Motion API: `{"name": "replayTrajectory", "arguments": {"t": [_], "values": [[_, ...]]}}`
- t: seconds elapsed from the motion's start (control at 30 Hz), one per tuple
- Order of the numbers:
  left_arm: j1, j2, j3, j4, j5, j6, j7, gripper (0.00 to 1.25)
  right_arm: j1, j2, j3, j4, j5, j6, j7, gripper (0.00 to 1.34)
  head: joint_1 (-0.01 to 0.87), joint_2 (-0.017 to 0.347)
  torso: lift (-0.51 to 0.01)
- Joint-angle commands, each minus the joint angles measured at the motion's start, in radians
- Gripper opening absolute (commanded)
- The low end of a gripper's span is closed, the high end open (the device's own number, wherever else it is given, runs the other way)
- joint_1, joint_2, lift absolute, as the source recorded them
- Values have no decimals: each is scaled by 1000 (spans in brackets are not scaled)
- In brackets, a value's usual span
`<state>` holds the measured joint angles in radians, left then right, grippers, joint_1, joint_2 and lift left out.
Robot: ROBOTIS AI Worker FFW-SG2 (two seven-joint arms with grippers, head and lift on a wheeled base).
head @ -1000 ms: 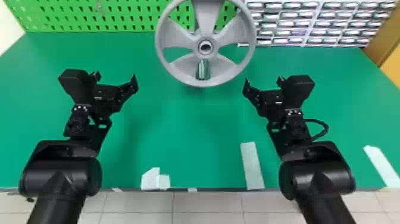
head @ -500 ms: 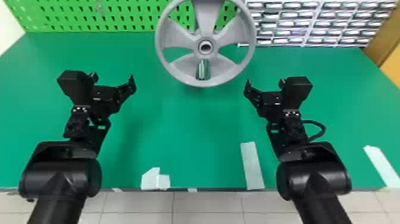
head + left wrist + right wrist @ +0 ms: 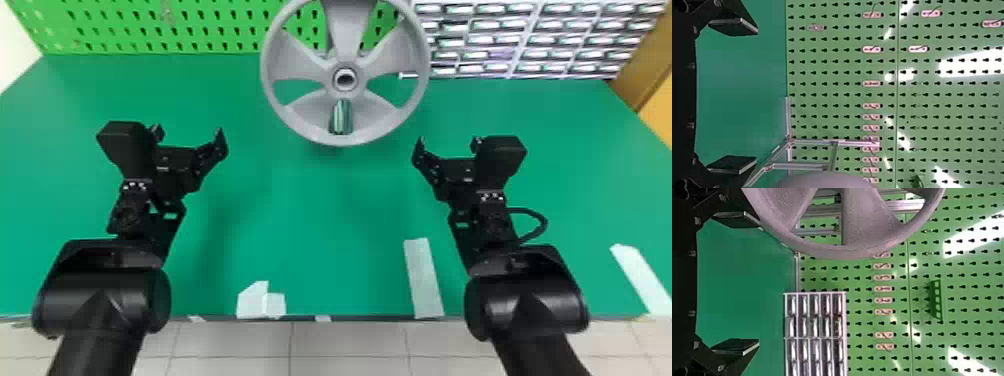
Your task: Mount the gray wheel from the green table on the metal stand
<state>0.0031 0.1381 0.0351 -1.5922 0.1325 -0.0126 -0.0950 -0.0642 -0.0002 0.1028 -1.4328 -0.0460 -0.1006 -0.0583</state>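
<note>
The gray wheel [image 3: 304, 115] stands upright at the far middle of the table, its hub facing the head camera, with a metal profile end visible between its spokes. Parts of the metal stand [image 3: 801, 166] show beside the wheel's rim [image 3: 824, 181] in the left wrist view, and behind the wheel [image 3: 862, 233] in the right wrist view. My left gripper [image 3: 190, 136] is open and empty, nearer than the wheel and to its left; its own view shows the gripper [image 3: 732, 96] too. To the wheel's right, my right gripper [image 3: 448, 143], also seen as the gripper [image 3: 736, 282], stands open and empty.
A green pegboard [image 3: 125, 25] rises behind the green table [image 3: 320, 220]. Racks of small drawers [image 3: 540, 40] stand at the back right. Pale tape pieces [image 3: 424, 277] lie along the near table edge.
The inner fingers of both grippers have shifted slightly outward, left one to the left and right one to the right. The right forearm has moved a little left. The wheel has kept its place.
</note>
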Motion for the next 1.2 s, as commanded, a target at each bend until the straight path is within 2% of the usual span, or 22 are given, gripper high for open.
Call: {"name": "replayTrajectory", "arguments": {"t": [0.0,1.17], "values": [[0,0,-1,1,1,-3,1,1120,0,1,-3,0,0,-5,0,1117,868,52,-93],[0,-3,-3,5,7,-13,12,1118,4,1,-18,0,-9,-22,0,1117,868,52,-93]]}}
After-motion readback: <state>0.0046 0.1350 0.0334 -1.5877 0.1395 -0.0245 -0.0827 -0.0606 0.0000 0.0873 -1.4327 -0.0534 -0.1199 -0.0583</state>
